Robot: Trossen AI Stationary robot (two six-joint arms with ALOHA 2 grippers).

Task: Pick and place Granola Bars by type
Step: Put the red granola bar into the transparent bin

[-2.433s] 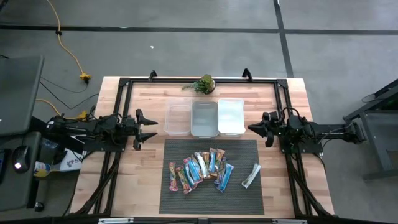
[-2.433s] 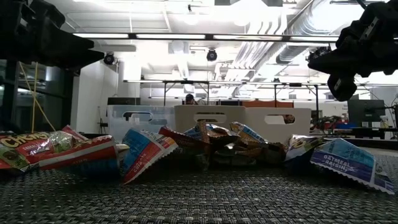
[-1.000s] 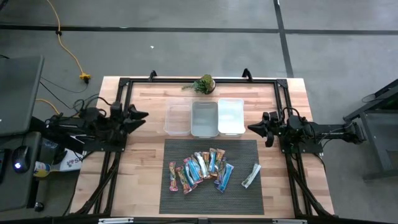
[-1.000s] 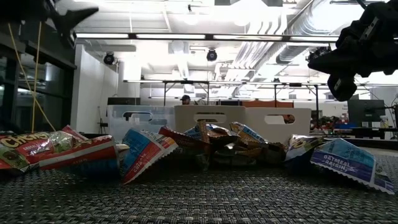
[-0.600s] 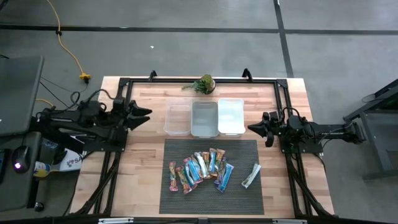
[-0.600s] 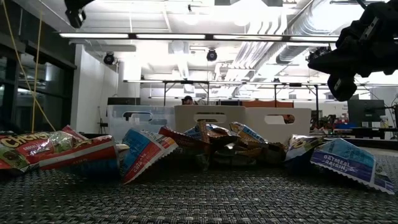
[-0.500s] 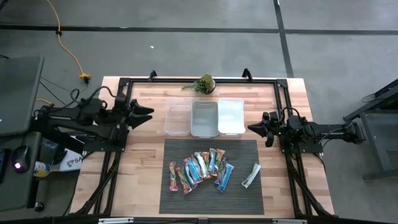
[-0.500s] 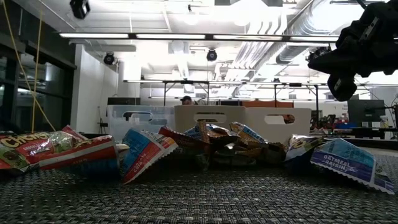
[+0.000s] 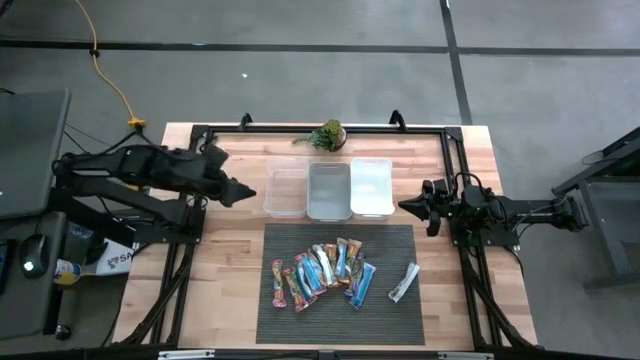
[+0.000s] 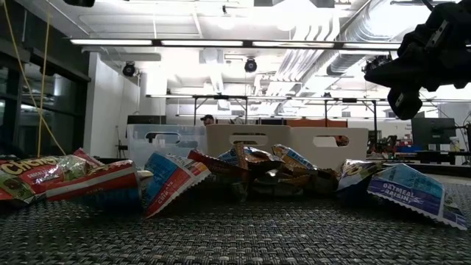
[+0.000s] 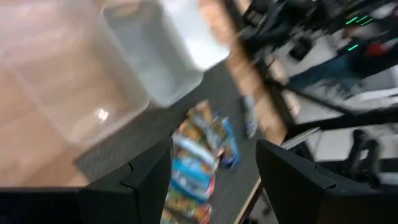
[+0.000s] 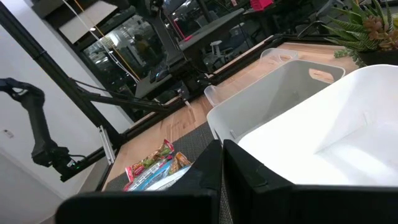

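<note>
High view: the Granola Bars (image 9: 322, 272) lie fanned in a cluster on a dark mat (image 9: 340, 318), which sits on the wooden table (image 9: 230, 270) just below a row of three bins (image 9: 329, 190). One white-silver bar (image 9: 403, 282) lies apart from the cluster, on the mat's right part. A small green plant (image 9: 327, 134) stands beyond the bins at the table's far edge. The left gripper (image 9: 240, 192) hangs just left of the leftmost bin, and from here I cannot tell how its fingers stand. The right gripper (image 9: 412, 207) waits just right of the rightmost bin. A yellow cable (image 9: 112, 82) runs over the floor left of the table.

Low view: wrappers fill the foreground on the mat. One at the far left reads "CHEWY" in part (image 10: 20, 171); a blue-purple one at the right reads "OATMEAL RAISIN" (image 10: 408, 193). The bins stand behind the bars, and a person's head (image 10: 208, 119) shows beyond them in the room.

Left wrist view: the two dark fingers (image 11: 146, 180) stand apart with nothing between them, above the mat near the bins; the bars show past them, blurred.

Right wrist view: the fingers (image 12: 239, 168) lie closed together, empty, beside the nearest bin; a few bars show past the bins on the mat.
</note>
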